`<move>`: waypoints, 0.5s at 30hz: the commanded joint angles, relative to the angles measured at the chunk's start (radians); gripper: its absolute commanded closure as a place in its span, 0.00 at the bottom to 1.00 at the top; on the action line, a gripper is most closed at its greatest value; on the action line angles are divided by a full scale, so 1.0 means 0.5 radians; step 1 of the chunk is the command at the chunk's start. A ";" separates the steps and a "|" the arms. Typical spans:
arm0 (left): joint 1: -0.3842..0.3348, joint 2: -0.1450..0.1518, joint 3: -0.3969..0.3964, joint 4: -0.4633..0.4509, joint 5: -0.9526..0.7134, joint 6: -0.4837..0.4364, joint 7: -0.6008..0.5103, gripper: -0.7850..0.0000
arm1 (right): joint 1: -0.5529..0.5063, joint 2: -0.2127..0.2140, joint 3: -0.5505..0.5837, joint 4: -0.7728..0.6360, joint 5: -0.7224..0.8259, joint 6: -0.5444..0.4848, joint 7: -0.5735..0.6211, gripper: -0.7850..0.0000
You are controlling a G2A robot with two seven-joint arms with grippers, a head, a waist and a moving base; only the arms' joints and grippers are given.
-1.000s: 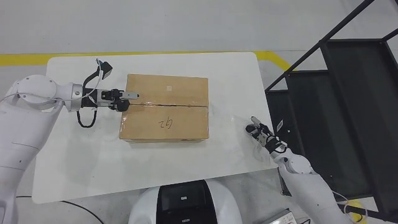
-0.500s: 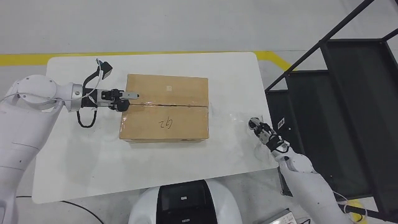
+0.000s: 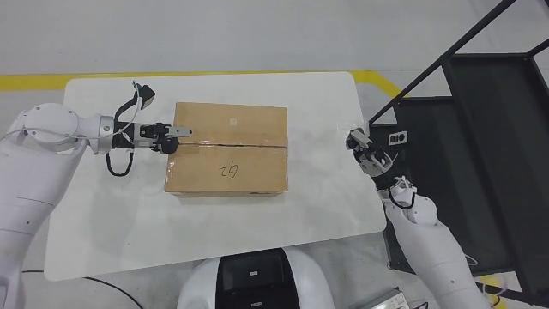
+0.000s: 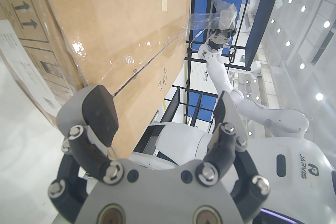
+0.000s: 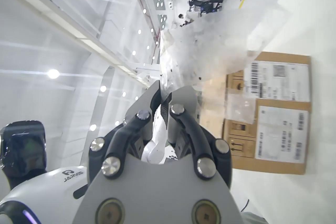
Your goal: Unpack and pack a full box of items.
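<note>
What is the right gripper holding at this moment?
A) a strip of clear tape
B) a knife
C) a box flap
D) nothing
A: the right gripper has its fingers shut on tape, a clear strip that stretches to the end of the box.

My left arm lies stretched out level toward the middle, and the left hand (image 3: 174, 129) is wide open, its two fingers spread well apart. My right arm is bent at the elbow with the forearm lifted; the right hand (image 3: 358, 143) is pinched tight on a strip of clear tape (image 5: 210, 51).
</note>
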 commanded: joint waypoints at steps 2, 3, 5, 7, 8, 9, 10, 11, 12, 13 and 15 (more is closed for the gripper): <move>0.028 0.000 0.000 -0.032 0.023 0.013 0.067 0.00 | 0.044 -0.007 -0.034 -0.113 0.022 0.036 0.045 1.00; 0.037 0.001 -0.002 -0.054 0.043 0.021 0.083 0.00 | 0.066 -0.009 -0.047 -0.139 0.017 0.049 0.055 1.00; 0.054 0.006 -0.014 -0.084 0.057 0.037 0.099 0.00 | 0.116 -0.016 -0.080 -0.179 0.024 0.071 0.067 1.00; 0.068 0.010 -0.027 -0.103 0.067 0.047 0.109 0.00 | 0.174 -0.026 -0.125 -0.205 0.026 0.087 0.068 1.00; 0.075 0.012 -0.034 -0.111 0.067 0.053 0.113 0.00 | 0.205 -0.032 -0.154 -0.209 0.026 0.093 0.060 1.00; 0.082 0.013 -0.040 -0.119 0.069 0.057 0.115 0.00 | 0.240 -0.040 -0.185 -0.212 0.025 0.094 0.050 1.00; 0.087 0.015 -0.046 -0.125 0.071 0.061 0.117 0.00 | 0.276 -0.048 -0.222 -0.204 0.023 0.093 0.036 1.00; 0.093 0.016 -0.051 -0.132 0.074 0.067 0.120 0.00 | 0.318 -0.059 -0.274 -0.200 0.005 0.093 0.026 1.00; 0.098 0.017 -0.056 -0.139 0.077 0.070 0.121 0.00 | 0.361 -0.070 -0.323 -0.184 -0.015 0.091 0.009 1.00; 0.103 0.018 -0.061 -0.147 0.078 0.074 0.122 0.00 | 0.408 -0.081 -0.373 -0.162 -0.038 0.091 -0.013 1.00; 0.111 0.020 -0.070 -0.164 0.086 0.081 0.127 0.00 | 0.504 -0.105 -0.473 -0.117 -0.102 0.090 -0.035 1.00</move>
